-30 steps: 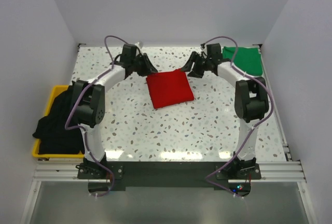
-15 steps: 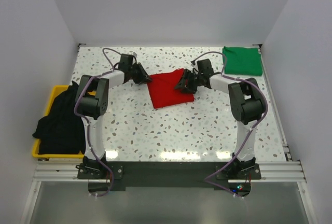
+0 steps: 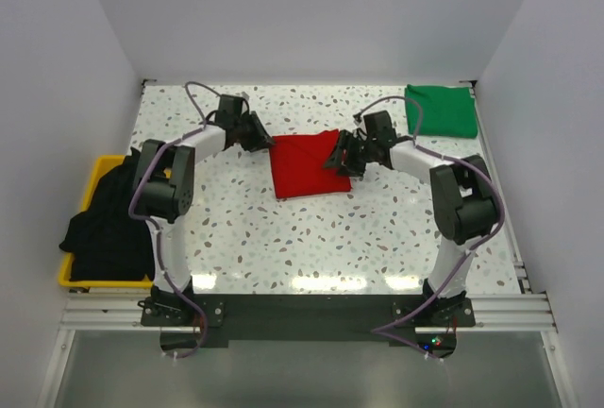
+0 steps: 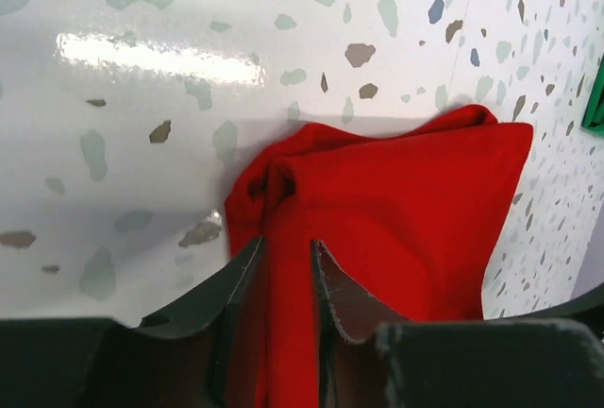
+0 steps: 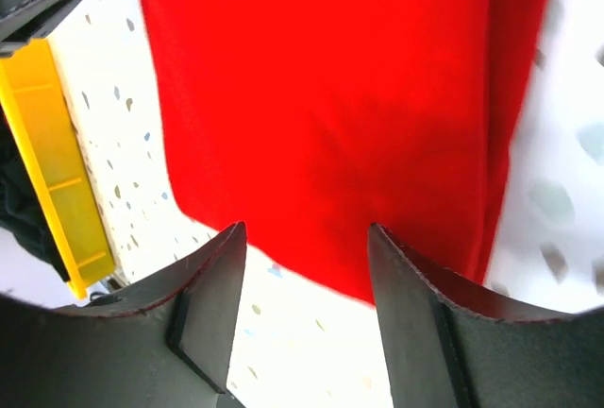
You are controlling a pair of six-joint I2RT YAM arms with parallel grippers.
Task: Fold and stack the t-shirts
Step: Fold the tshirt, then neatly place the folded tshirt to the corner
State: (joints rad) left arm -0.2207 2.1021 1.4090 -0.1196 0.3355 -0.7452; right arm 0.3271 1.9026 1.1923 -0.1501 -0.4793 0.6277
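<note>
Left claw (image 4: 286,247) is slightly open at the folded red shirt's edge, right claw (image 5: 307,230) gapes over it; guessing it grabs next, then both stack it onto the green shirt (image 3: 441,110).

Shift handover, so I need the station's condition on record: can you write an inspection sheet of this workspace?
Surface: speckled table, glare patches near the arm bases.
Job's things: red t-shirt folded, mid-table; green t-shirt folded, far right corner; black t-shirt heaped in yellow bin, left edge.
Clutter: nothing seen.
Grippers: left gripper jaws slightly open at the red shirt's edge; right gripper jaws open over it.
Cables: purple cables looped along both arms.
Surroundings: plain white walls.
</note>
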